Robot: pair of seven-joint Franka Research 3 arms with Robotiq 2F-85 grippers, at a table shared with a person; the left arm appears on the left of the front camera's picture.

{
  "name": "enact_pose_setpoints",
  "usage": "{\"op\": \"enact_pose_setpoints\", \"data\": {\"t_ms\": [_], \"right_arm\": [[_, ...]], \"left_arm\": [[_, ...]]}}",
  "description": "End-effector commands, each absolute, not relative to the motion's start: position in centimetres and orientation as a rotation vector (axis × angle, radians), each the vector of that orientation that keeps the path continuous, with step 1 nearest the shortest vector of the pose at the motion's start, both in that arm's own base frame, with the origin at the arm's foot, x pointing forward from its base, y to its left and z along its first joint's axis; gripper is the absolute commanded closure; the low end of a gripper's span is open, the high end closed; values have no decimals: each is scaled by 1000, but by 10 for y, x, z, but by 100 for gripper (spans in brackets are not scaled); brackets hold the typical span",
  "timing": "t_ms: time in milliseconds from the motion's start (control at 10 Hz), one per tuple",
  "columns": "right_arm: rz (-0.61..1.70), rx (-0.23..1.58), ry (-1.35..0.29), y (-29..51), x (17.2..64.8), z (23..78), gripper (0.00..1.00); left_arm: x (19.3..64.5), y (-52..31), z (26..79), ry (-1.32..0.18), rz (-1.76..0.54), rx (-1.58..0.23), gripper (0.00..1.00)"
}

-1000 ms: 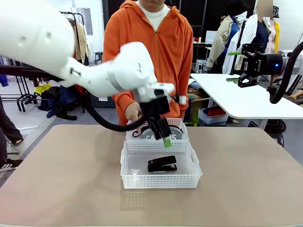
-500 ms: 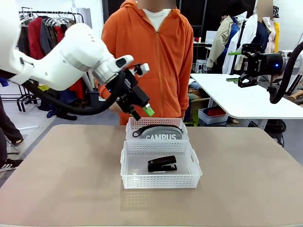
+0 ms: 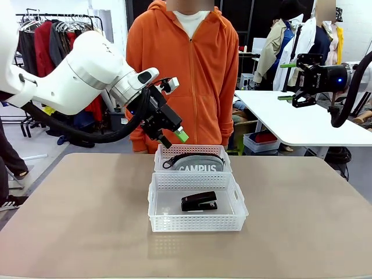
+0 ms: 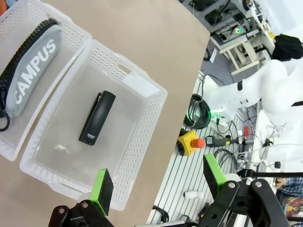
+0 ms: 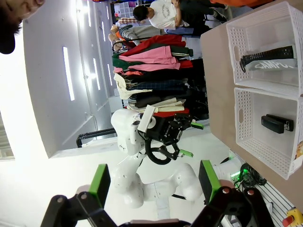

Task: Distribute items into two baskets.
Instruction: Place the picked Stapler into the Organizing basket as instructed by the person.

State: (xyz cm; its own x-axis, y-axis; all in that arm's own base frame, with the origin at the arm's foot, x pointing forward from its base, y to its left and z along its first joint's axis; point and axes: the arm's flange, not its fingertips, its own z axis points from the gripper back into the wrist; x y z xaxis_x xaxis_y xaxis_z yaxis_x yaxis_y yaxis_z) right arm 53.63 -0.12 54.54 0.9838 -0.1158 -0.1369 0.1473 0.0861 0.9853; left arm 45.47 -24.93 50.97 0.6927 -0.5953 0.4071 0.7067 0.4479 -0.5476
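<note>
Front view: left claw [image 3: 174,135] agape above baskets' [image 3: 197,216] far rim.

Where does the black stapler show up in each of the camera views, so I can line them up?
Front view: stapler low centre, in the near basket.
Left wrist view: stapler left of centre, lying diagonally in the same basket.
Right wrist view: stapler at the right edge, in the lower basket.
Shared landmark: the CAMPUS pouch in the neighbouring basket.
</note>
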Motion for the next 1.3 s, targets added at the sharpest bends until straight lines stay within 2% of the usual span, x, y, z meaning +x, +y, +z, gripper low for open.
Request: {"op": "enact_pose_setpoints", "data": {"t_ms": [0, 100, 200, 400, 600, 800, 1200], "right_arm": [[-188, 1472, 19, -1, 536, 549, 0], [-188, 1472, 19, -1, 536, 549, 0], [-188, 1472, 19, -1, 536, 549, 0], [-188, 1472, 19, -1, 536, 549, 0], [-188, 1472, 19, -1, 536, 549, 0], [-188, 1472, 19, -1, 536, 549, 0], [-188, 1472, 19, -1, 536, 549, 0]], "left_arm": [[458, -247, 512, -157, -823, -744, 0], [455, -249, 510, -164, -810, -756, 0], [475, -233, 520, -90, -601, -840, 0], [493, -190, 540, -71, -350, -920, 0], [510, -156, 544, -27, -216, -1019, 0], [525, -120, 541, -3, -102, -1215, 0], [541, -67, 538, -108, 79, -1399, 0]]}}
